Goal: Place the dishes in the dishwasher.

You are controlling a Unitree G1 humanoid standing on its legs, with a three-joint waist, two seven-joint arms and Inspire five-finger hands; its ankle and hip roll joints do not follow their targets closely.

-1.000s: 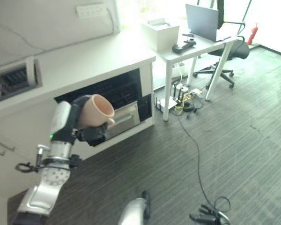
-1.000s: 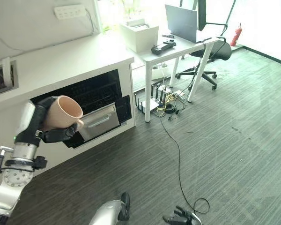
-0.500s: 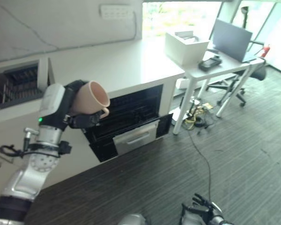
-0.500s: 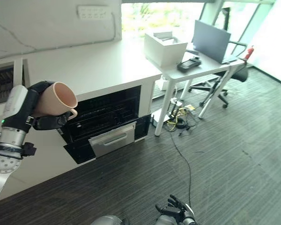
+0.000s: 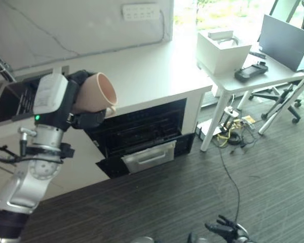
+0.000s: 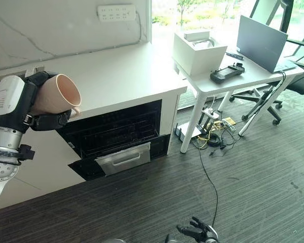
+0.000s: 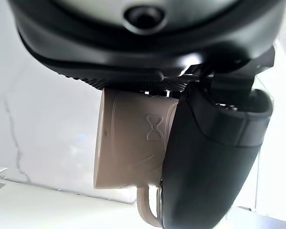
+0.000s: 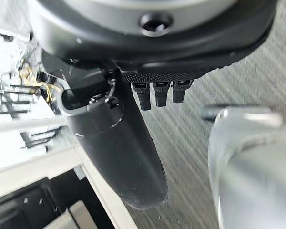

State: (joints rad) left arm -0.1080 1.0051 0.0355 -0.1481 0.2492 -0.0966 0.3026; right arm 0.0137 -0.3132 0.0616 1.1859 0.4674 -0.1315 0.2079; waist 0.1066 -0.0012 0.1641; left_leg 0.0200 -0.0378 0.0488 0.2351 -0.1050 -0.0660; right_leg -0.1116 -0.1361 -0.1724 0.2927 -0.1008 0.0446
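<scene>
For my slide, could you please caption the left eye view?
Left hand holds a beige mug above the open dishwasher.

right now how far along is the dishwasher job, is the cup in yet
Not yet. Done: the dishwasher under the counter is open with its rack showing. In hand: the left robot hand grips the beige cup, held up in the air above the opening. Left: lower the cup into the rack and let go. The right robot hand hangs open well above the floor.
</scene>
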